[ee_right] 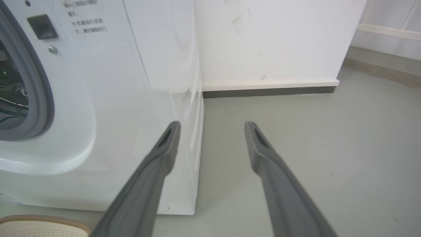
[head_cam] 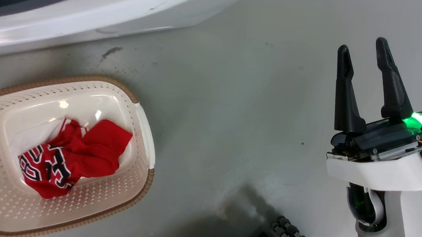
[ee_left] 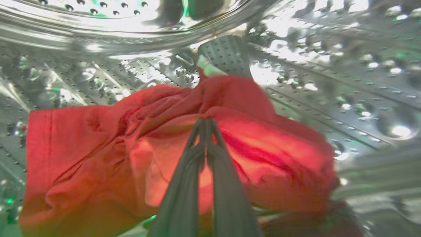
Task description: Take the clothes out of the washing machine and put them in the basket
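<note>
Left wrist view: my left gripper is pinching red cloth inside the washer; right gripper is hovering spread outside it.

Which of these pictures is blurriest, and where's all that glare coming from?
Left wrist view: blurriest; drum throws bright glare, cloth soft and glowing. Head view: sharp, small glints in the basket. Right wrist view: washer sharp, fingers blurred near the lens.

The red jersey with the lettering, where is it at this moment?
In the head view, the red jersey lies inside the basket at the lower left, on the floor in front of the washing machine, far left of the right gripper.
</note>
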You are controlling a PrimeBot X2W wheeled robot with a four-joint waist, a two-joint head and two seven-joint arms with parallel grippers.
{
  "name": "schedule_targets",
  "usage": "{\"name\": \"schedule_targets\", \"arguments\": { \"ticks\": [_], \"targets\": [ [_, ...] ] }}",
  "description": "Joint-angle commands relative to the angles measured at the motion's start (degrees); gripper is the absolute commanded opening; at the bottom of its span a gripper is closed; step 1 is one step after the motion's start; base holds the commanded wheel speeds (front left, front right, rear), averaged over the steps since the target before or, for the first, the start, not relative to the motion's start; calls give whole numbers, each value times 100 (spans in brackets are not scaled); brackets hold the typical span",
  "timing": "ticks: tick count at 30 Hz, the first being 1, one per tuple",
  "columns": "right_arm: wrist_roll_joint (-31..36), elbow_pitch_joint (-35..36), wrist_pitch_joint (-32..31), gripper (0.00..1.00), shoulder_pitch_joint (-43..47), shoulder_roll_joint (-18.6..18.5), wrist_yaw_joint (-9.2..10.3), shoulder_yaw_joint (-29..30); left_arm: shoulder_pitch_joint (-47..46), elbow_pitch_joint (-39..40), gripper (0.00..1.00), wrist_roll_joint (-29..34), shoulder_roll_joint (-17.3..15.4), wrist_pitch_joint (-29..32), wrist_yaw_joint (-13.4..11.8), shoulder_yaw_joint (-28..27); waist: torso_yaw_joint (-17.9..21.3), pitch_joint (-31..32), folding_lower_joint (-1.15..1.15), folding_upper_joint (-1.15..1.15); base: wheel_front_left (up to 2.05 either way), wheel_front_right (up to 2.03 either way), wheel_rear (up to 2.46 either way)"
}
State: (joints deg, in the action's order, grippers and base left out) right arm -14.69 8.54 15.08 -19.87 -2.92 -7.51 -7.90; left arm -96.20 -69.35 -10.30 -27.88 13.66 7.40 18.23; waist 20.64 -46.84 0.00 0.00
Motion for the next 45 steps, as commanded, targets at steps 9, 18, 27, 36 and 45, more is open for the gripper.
{"name": "schedule_targets", "arguments": {
  "ticks": [9,18,27,36,45],
  "targets": [
    [293,-189,14,100,131,8,4,91,676,198,0,-540,263,-844,1,340,-419,688,0,0,0,0,0],
    [581,-345,14,100,345,6,4,181,1605,416,0,-1001,487,-1859,1,644,-761,1255,0,0,0,0,0],
    [746,-444,14,100,555,6,4,229,2552,708,0,-1315,720,-2697,1,700,-1028,1781,0,0,0,0,0],
    [803,-548,14,100,874,6,4,258,3726,1795,0,-1393,797,-2891,-201,570,-1258,2385,0,0,0,0,0],
    [884,-648,14,100,1224,6,4,271,5111,3614,0,-1323,684,-2899,-570,482,-1471,2978,0,0,0,0,0]
  ]
}}
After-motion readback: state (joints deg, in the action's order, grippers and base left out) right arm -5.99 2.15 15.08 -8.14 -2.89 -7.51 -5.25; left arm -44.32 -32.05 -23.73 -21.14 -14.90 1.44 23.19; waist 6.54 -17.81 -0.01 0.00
